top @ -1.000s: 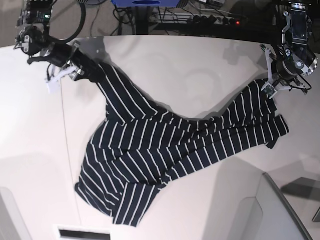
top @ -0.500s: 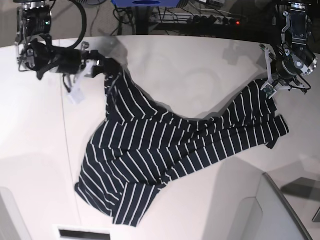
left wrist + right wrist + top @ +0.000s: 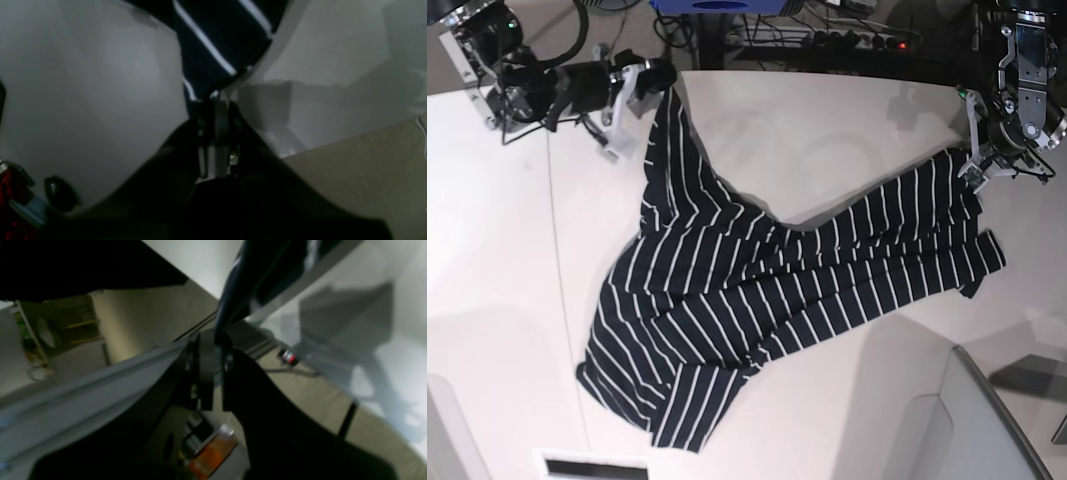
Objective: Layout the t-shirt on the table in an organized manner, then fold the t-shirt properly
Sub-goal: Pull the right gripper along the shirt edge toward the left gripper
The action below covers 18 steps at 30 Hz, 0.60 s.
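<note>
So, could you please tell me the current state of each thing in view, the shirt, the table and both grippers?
t-shirt: bunched and wrinkled, not laid flat, not folded; two far corners lifted, the rest on the table.
table: bears the shirt's lower part.
left gripper: shut on striped cloth at the shirt's one end.
right gripper: shut on dark cloth at the other end, by the table's far edge.
</note>
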Motion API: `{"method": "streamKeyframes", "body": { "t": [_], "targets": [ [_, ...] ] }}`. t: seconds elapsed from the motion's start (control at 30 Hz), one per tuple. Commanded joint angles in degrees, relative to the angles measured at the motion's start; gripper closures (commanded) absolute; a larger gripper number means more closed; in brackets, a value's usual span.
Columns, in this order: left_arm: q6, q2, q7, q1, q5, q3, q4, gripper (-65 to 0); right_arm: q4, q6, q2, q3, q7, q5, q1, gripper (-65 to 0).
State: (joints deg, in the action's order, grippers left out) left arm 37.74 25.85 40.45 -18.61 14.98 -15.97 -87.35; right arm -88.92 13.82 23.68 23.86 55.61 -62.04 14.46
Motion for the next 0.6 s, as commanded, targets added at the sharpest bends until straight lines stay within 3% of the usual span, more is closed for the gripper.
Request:
{"method": "streamKeyframes", "body": {
  "t": [0.0, 0.23, 0.43, 0.5, 0.57],
  "targets": [
    [-0.3, 1.0, -0.1, 0.1, 0.3, -0.6, -0.6, 0.0, -0.7, -0.9, 0.3, 1.1, -0.5, -1.2, -0.4, -2.4],
    [-0.3, 1.1, -0.1, -0.1, 0.3, -0.6, -0.8, 0.0, 2.1, -6.7, 0.4, 9.0, -7.0, 2.2, -1.8, -2.3],
    [-0.3, 1.7, -0.1, -0.2, 0.3, -0.7, -0.8, 0.0, -2.9, -7.8, 0.3, 2.5, -18.0, -2.4, 6.3, -3.6],
    [-0.3, 1.7, -0.1, -0.2, 0.3, -0.7, -1.0, 0.0, -5.6, -7.7, 0.3, 0.5, -22.0, -3.9, 9.0, -9.3],
    [-0.3, 1.8, -0.1, -0.6, 0.3, -0.7, -1.0, 0.0, -7.6, -8.1, 0.3, 0.3, -25.1, -1.7, 9.7, -21.0]
  ]
}}
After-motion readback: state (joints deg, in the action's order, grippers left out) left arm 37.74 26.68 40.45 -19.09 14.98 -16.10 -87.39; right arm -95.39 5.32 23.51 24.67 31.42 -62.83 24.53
